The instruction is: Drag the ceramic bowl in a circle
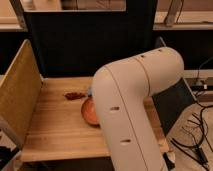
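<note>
The ceramic bowl [90, 111] is orange-brown and glossy, and it rests on the wooden table [52, 131] near the middle. Only its left part shows. The rest is hidden behind my large white arm [132, 107], which fills the centre and right of the camera view. My gripper is hidden behind that arm, somewhere over the bowl's covered side. I cannot see whether it touches the bowl.
A small dark red scrap [74, 95] lies just behind and left of the bowl. A small bluish object [90, 92] peeks out beside the arm. A tan wall panel [20, 97] bounds the table's left side, dark panels stand at the back and right, and cables [197, 142] lie on the floor at right.
</note>
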`<state>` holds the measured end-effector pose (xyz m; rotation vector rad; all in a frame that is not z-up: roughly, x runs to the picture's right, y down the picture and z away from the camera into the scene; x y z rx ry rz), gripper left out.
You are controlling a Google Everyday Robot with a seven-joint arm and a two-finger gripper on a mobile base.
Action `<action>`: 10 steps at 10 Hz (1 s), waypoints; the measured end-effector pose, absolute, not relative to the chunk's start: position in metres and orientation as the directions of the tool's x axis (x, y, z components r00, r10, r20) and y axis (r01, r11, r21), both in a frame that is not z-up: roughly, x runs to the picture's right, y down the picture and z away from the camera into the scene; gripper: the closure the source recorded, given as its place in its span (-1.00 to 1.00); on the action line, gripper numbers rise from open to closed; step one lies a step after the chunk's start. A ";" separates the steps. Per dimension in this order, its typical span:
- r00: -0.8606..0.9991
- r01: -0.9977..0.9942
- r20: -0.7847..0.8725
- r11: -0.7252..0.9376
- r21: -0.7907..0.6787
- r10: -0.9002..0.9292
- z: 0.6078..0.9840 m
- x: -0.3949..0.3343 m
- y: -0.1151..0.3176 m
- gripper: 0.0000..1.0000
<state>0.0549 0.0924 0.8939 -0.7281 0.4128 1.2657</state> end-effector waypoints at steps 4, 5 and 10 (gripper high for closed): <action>0.284 -0.954 -0.643 0.139 -0.267 0.711 0.915 0.043 0.060 1.00; 0.320 -0.942 -0.633 0.166 -0.291 0.705 0.918 0.027 0.054 1.00; 0.486 -0.861 -0.568 0.254 -0.441 0.664 0.898 -0.033 0.070 1.00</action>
